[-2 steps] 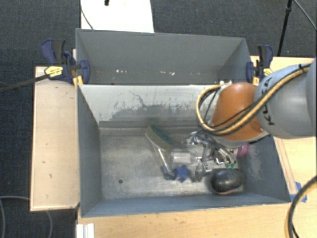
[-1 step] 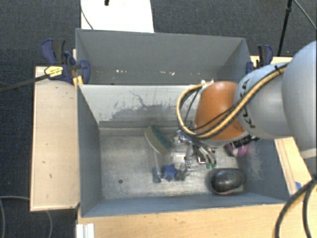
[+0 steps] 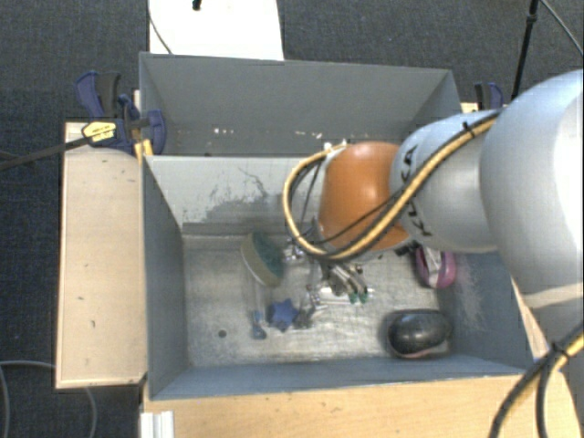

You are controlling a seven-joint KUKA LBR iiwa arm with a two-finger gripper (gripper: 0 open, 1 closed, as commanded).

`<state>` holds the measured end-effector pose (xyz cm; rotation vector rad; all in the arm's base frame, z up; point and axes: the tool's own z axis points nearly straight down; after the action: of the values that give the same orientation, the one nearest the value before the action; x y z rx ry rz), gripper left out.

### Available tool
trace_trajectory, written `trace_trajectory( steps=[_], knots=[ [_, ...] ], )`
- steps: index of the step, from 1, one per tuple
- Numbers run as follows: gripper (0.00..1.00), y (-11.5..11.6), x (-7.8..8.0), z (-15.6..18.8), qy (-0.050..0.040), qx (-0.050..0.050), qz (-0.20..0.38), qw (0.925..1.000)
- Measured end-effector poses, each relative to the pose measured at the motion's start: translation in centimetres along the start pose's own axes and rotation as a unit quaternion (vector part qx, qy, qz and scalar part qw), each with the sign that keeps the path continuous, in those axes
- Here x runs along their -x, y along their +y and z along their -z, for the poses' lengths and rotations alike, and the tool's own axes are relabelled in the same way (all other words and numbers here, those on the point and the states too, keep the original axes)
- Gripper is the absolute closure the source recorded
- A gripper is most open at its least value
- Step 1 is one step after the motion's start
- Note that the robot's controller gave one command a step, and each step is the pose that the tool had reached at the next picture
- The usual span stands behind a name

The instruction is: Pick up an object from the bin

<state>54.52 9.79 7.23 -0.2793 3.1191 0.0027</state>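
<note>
Arm's gripper (image 3: 315,299) sits low in the middle of the bin (image 3: 228,190). Just left lies a small blue piece (image 3: 283,316): nearest thing, so likeliest pick. Clenched or released: cannot tell. Dark oval lump (image 3: 418,331) near-right, well apart.

Robotics lab: industrial arm (image 3: 520,172) over grey metal bin (image 3: 292,108), dark carpet (image 3: 55,26), loose cables (image 3: 36,153).

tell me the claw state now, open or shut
Claw: cannot be told; it is down low next to a small blue thing.
</note>
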Motion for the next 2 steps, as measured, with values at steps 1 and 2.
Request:
trace_trajectory(
  steps=[1,2],
  knots=[
    [0.00,4.65,-3.13,-0.04,0.0027,0.001,0.033,0.9994],
    [1.00,4.43,-2.86,0.21,-0.0003,0.000,0.031,0.9995]
  ],
)
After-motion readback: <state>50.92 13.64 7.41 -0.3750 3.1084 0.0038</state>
